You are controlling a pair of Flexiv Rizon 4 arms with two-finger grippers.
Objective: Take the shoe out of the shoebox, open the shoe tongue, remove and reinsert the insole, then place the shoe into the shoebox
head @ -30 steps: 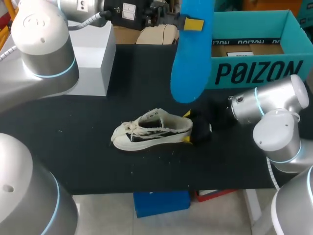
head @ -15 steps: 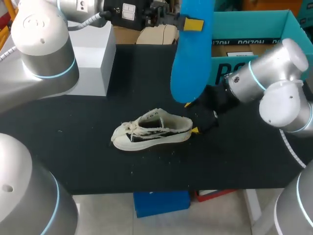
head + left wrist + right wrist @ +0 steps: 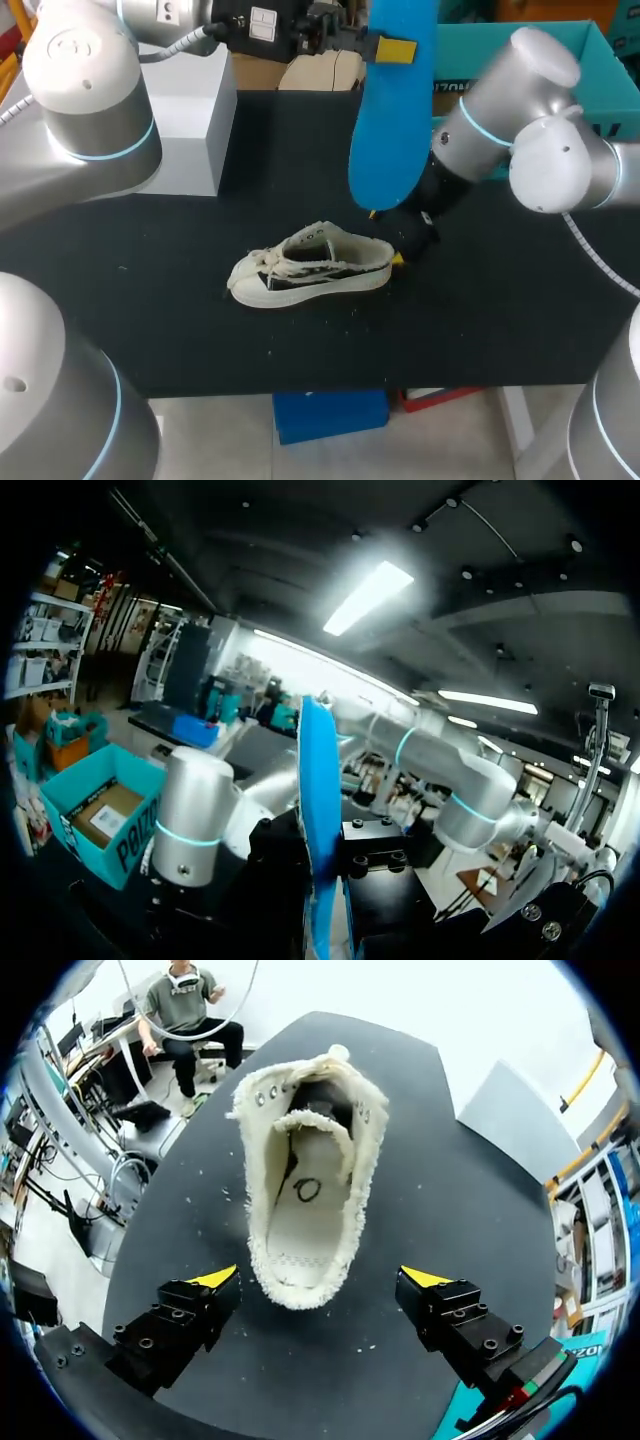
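A cream low-top shoe (image 3: 310,265) stands on the black table (image 3: 180,320), toe to the left. In the right wrist view the shoe (image 3: 310,1170) shows its open mouth and bare footbed. My right gripper (image 3: 386,237) is open just behind and slightly above the heel, its yellow tips either side of it without touching; its fingers (image 3: 190,1315) stand wide apart. High at the back, my left gripper (image 3: 388,48) is shut on the upper end of a blue insole (image 3: 390,120) that hangs down. The insole (image 3: 320,810) appears edge-on in the left wrist view.
The teal shoebox (image 3: 590,55) stands open at the back right, partly behind my right arm. A white block (image 3: 195,120) sits at the back left, and a pale object (image 3: 325,70) lies beyond the table's back edge.
My right arm has swung up and toward the back left, and its gripper has tilted and risen a little behind the heel. Shoe, insole and left arm have stayed put.
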